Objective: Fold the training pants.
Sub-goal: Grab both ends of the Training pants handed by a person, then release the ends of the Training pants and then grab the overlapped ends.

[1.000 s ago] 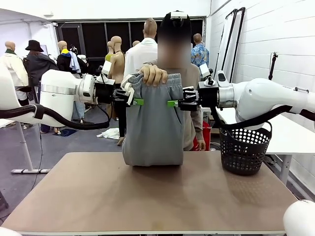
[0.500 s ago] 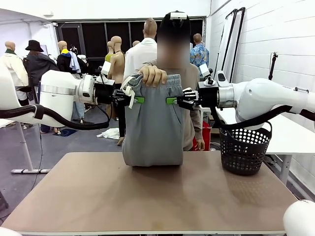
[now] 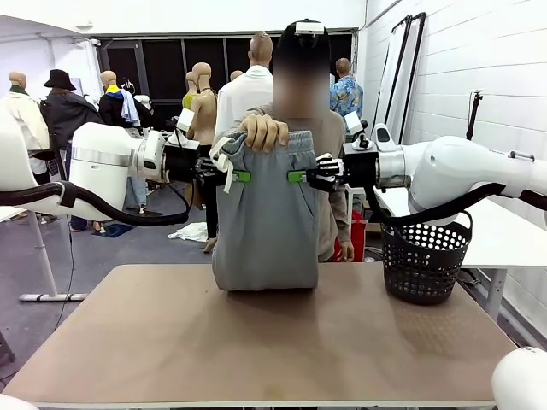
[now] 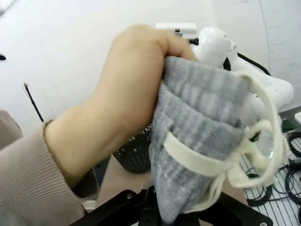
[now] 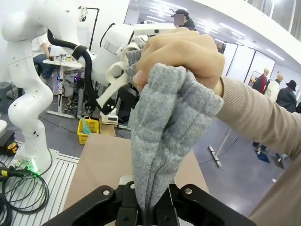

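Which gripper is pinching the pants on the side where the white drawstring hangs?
The left gripper: the drawstring dangles right beside it, while the right gripper pinches plain grey fabric of the training pants.

No lettering, label, brand mark, number or sign is legible in any of the three views.
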